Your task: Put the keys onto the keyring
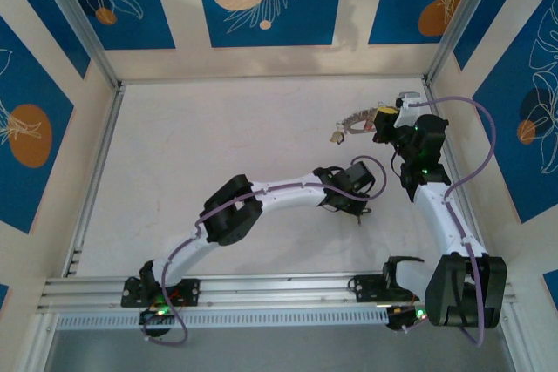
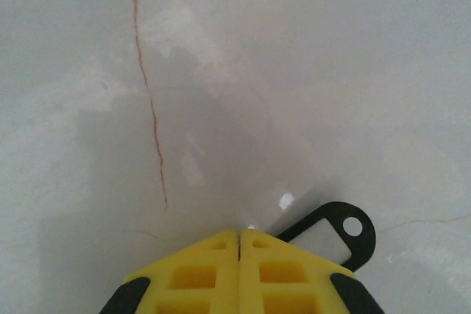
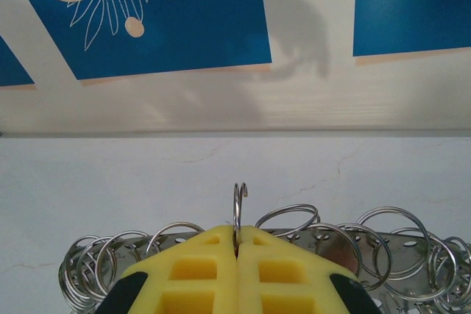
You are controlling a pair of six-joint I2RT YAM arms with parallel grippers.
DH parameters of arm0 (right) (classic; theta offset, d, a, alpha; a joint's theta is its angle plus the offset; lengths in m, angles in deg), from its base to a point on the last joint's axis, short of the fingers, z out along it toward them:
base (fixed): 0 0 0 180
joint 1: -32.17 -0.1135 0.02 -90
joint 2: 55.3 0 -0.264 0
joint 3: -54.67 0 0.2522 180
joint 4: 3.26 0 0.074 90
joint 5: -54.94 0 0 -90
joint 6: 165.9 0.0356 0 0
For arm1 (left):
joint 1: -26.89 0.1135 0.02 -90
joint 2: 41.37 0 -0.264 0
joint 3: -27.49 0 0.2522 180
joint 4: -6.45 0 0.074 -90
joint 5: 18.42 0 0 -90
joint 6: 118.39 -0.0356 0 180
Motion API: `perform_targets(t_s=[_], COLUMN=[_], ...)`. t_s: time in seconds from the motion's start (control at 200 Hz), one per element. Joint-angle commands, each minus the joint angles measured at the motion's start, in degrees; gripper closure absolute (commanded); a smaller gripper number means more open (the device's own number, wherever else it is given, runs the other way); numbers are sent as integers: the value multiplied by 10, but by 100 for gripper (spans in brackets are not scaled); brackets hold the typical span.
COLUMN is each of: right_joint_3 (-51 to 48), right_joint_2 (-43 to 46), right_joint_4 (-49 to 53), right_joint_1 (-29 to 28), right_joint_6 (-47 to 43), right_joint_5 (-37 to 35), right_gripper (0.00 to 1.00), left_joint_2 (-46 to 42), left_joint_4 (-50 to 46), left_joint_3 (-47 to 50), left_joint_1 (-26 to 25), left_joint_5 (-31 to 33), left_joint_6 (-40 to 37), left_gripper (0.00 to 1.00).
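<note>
At 2 o'clock held above the table (image 1: pixel 218 145): one keyring (image 3: pixel 239 200), thin silvery wire, upright, fringed with small split rings (image 3: pixel 390 237) and keys (image 1: pixel 335 136). Split rings: about ten, overlapping, so exact count unclear. Right gripper (image 3: pixel 237 233) clamped on the wire. At 4 o'clock: left gripper (image 2: pixel 239 234), fingers pressed together. One black oval tag (image 2: pixel 368 240) at its 3 o'clock, touching; whether pinched, cannot tell.

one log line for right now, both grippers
left gripper: shut, black tag beside it | right gripper: shut on keyring
</note>
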Motion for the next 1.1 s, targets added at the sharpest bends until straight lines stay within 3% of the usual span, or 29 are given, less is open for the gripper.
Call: perform_targets(t_s=[0.0,0.265,0.455,0.6,0.765,0.935,1.095], right_joint_3=[1,-1,-1,-5,-12,-24,-60], right_joint_2=[4,3,2,-5,-17,-19,-9], right_joint_4=[-35,-32,-26,-20,-23,-15,-34], right_joint_1=[3,3,-18,-53,-102,-157,-200], right_joint_6=[-3,-7,-18,-40,-64,-87,-114], right_joint_5=[8,23,21,11,5,1,22], right_gripper=[100,100,100,100,100,100,100], left_joint_2=[-29,-142,-238,-299,-400,-508,-600], left_joint_4=[-6,40,29,3,36,39,-1], left_joint_3=[27,134,216,288,406,492,547], left_joint_1=[2,9,18,31,41,61,113], left_joint_5=[-9,9,56,100,147,175,168], left_joint_6=[-17,-65,-105,-120,-131,-167,-167], left_gripper=[100,100,100,100,100,100,100])
